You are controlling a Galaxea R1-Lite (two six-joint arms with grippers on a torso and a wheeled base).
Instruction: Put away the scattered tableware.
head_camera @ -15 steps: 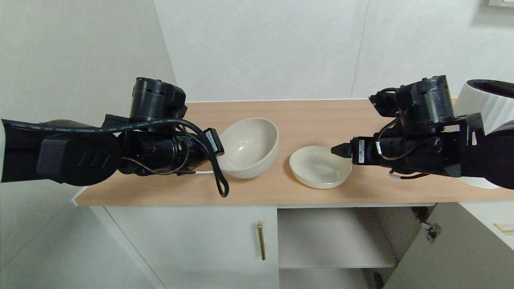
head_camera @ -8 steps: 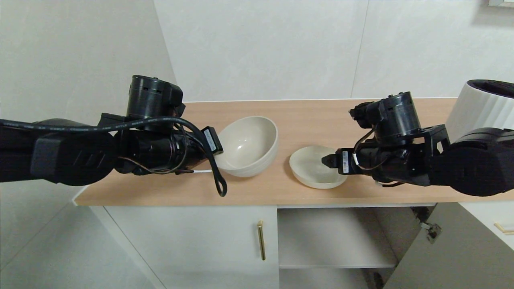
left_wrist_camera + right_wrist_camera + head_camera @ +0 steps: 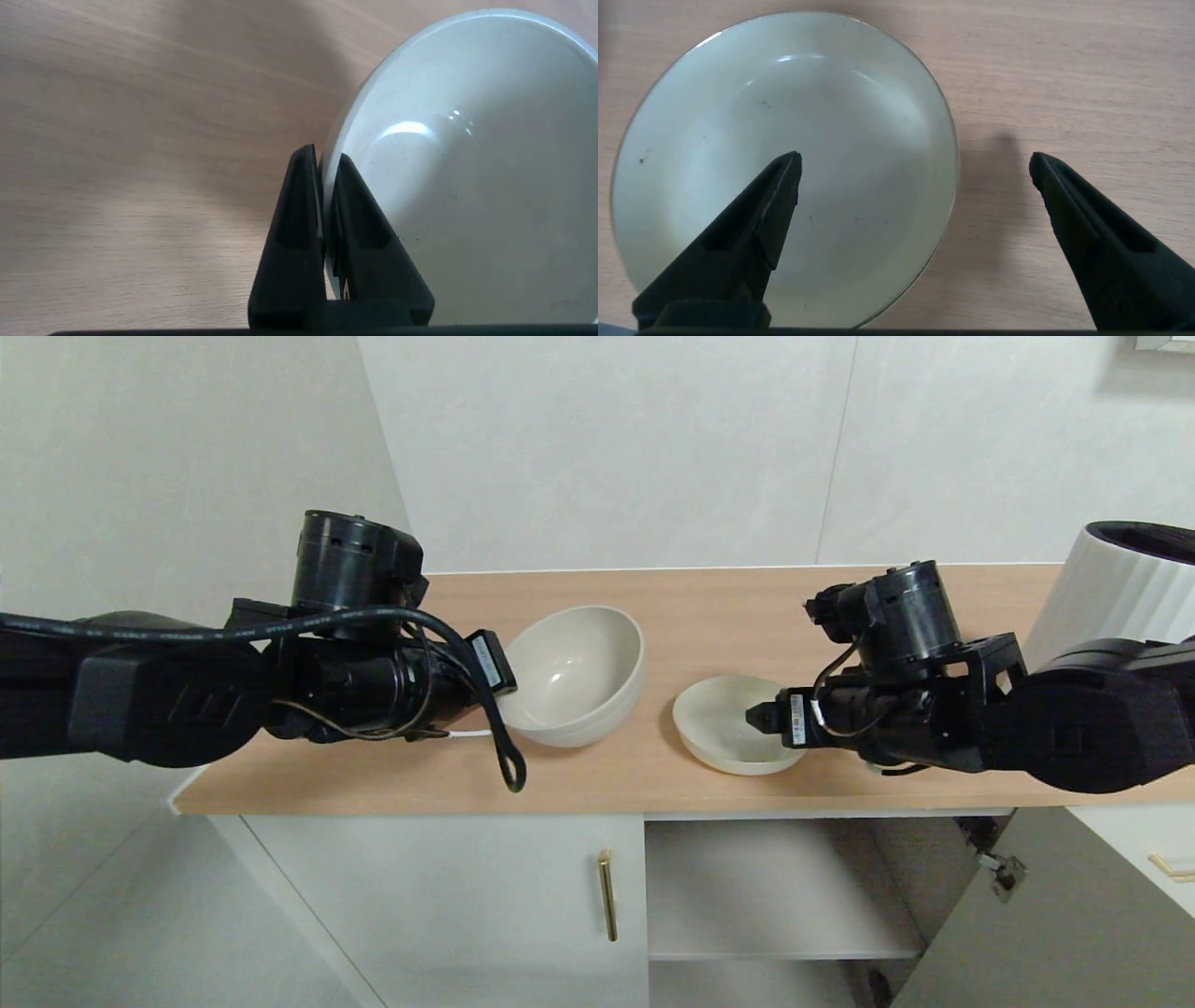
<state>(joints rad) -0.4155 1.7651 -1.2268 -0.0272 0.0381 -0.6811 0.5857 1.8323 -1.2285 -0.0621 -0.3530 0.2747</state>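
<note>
A large cream bowl is tilted up on the wooden counter, its left rim pinched by my left gripper, which is shut on it. That bowl shows its glossy inside in the left wrist view. A shallower cream bowl rests flat on the counter to the right. My right gripper hangs over this shallow bowl's right side, open. In the right wrist view the shallow bowl lies below, with one finger over its inside and the other finger over bare wood; the gripper straddles the rim.
A tall white ribbed container stands at the counter's right end. Below the counter, a cabinet compartment is open with a white shelf inside, its door swung out right. The left door with a brass handle is closed.
My right gripper moved left and down, from beside the shallow bowl's right rim to over it. The left gripper kept hold of the large bowl, staying still.
</note>
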